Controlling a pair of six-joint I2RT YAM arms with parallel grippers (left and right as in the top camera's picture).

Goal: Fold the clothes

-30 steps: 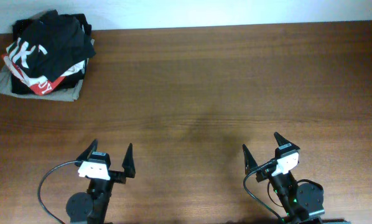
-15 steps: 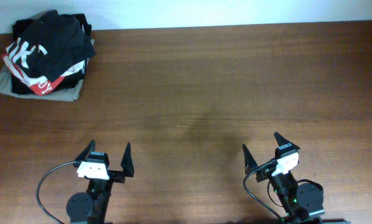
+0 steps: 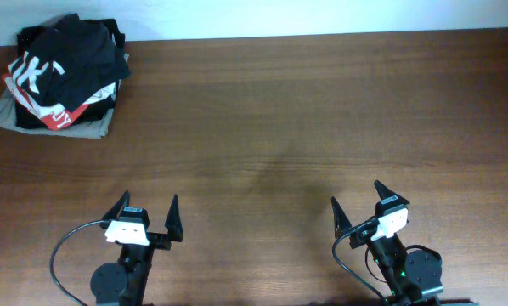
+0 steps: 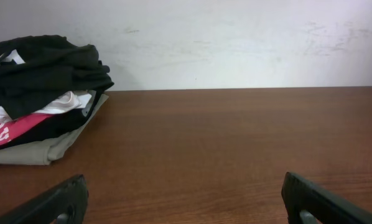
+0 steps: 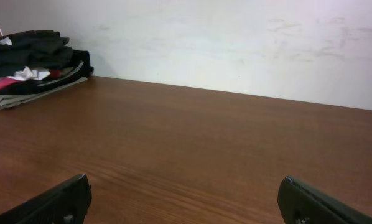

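Observation:
The clothes, a crumpled dark garment, top a pile at the table's far left corner. The same garment shows at the left of the left wrist view and small at the far left of the right wrist view. My left gripper hovers near the front edge on the left, open with nothing between its fingers. At the front right, my right gripper is open and empty too. Both grippers are far from the pile.
Under the dark garment lie a red garment with white lettering, a white one and a khaki one. The brown wooden table ends at a white wall behind the pile.

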